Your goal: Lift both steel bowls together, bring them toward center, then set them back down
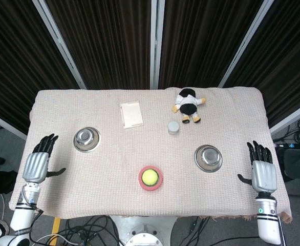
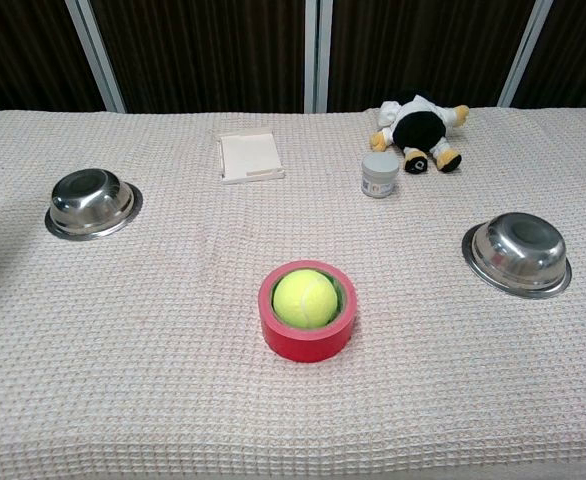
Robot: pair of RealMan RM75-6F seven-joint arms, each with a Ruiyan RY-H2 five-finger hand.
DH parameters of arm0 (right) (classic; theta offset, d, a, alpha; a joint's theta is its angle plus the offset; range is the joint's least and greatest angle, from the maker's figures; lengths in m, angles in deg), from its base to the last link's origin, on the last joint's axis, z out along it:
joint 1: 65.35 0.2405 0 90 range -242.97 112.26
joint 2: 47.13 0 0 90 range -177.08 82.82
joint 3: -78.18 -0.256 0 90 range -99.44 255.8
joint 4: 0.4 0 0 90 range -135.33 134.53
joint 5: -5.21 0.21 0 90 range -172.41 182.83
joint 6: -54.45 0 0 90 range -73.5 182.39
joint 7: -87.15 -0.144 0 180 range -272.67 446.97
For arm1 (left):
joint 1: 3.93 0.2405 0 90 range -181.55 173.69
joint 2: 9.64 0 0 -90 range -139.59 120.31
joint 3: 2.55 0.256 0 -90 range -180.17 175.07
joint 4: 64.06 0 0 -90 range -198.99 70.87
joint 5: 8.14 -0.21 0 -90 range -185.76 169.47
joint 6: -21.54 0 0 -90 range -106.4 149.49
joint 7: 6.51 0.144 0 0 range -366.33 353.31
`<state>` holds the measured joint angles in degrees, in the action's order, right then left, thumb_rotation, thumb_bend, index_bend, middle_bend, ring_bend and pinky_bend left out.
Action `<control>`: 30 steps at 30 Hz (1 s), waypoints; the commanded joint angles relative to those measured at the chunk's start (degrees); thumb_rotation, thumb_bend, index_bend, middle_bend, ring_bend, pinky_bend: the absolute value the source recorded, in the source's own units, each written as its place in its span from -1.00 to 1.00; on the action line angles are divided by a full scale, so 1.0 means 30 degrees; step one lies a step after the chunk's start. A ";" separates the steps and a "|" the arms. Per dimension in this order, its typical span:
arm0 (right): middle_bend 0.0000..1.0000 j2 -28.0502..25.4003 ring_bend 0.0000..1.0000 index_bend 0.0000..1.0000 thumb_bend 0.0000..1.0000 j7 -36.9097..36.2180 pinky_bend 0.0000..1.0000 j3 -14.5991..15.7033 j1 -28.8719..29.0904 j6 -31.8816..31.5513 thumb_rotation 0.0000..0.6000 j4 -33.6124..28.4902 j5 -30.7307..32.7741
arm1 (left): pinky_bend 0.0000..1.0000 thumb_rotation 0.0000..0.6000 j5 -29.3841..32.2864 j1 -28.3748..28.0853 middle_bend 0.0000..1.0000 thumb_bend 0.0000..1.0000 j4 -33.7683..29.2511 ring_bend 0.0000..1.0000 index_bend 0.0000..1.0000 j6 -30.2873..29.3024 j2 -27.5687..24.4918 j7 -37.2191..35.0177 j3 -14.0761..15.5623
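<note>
Table edges: left hand, right hand, fingers spread.

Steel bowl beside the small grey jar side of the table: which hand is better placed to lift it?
The right hand. It hangs open at the table edge just beside that steel bowl, while the left hand sits by the other bowl.

No readable text — small jar label too blurred.
</note>
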<state>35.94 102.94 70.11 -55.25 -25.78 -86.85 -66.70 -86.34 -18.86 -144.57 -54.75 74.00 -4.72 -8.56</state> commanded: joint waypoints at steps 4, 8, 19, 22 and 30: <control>-1.00 -0.0093 -1.00 -1.00 -0.99 0.0139 -1.00 0.0126 0.0027 0.0104 1.00 -0.0221 -0.0160 | -0.64 1.00 0.0111 -0.0076 -0.93 -0.90 -0.0154 -1.00 -0.89 0.0144 0.0004 0.0108 -0.0075; -1.00 -0.0973 -1.00 -1.00 -0.98 0.0499 -1.00 0.0246 0.0123 0.0903 1.00 -0.1380 0.0272 | -0.64 1.00 -0.0052 -0.0474 -0.93 -0.90 -0.0506 -1.00 -0.89 0.0562 -0.0424 0.0465 -0.0185; -1.00 -0.0990 -1.00 -1.00 -0.97 0.3252 -1.00 -0.0150 0.1830 0.4095 1.00 -0.2130 0.3395 | -0.65 1.00 0.0512 -0.4174 -0.93 -0.90 0.1487 -1.00 -0.89 0.5768 0.0017 0.0847 -0.1073; -1.00 -0.0633 -1.00 -1.00 -0.97 0.3302 -1.00 -0.0559 0.2589 0.5245 1.00 -0.1775 0.4374 | -0.65 1.00 0.0968 -0.5458 -0.93 -0.90 0.2703 -1.00 -0.89 0.7748 0.0404 0.0971 -0.1273; -1.00 0.0480 -1.00 -1.00 -0.96 0.4748 -1.00 -0.1251 0.4738 0.7127 1.00 -0.0699 0.6559 | -0.65 1.00 0.2177 -0.7829 -0.93 -0.90 0.5544 -1.00 -0.89 1.1410 0.1349 0.0085 -0.1770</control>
<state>36.53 115.98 66.87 -42.05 -5.45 -89.76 -48.42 -81.00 -40.65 -129.71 -22.38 76.99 -3.52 -13.18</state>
